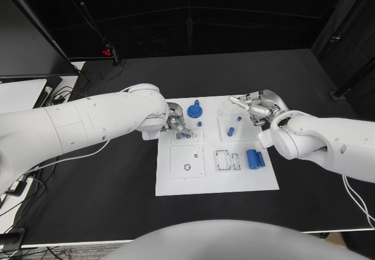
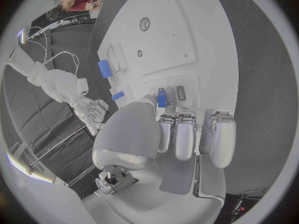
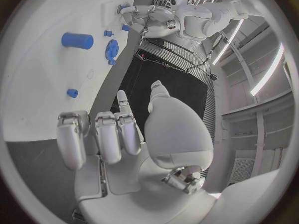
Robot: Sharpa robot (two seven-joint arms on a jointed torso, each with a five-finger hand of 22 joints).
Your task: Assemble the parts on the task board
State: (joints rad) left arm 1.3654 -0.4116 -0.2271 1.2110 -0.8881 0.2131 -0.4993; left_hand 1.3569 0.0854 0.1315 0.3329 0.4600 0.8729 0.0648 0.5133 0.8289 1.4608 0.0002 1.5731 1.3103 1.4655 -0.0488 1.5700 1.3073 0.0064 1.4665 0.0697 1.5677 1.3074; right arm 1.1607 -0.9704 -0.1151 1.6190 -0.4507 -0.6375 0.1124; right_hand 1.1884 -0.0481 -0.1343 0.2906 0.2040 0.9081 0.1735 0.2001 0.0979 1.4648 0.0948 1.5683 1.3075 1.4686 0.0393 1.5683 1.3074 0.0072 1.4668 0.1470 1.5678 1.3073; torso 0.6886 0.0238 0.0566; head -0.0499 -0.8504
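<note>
Here the white board (image 1: 215, 181) lay flat in the middle of the black table (image 1: 94, 195). The left hand (image 1: 176, 123) was over the board's left side, near the top. In the left wrist view it pinched a small blue piece (image 2: 161, 97) between its thumb and a finger, right beside a dark slot in the board. The other fingers (image 2: 185, 140) were curled down.

The right hand (image 1: 256, 110) was at the board's top right edge. In the right wrist view its fingers (image 3: 107, 137) were bent and apart, and it held nothing.

A blue gear (image 1: 194, 112) lay near the top of the board, just beside the left hand. A small blue peg (image 1: 231, 130) lay to the right of it. Lower down, a fat blue tube (image 1: 252, 158) lay on its side, with a thinner blue piece (image 1: 261, 159) just beside it.
</note>
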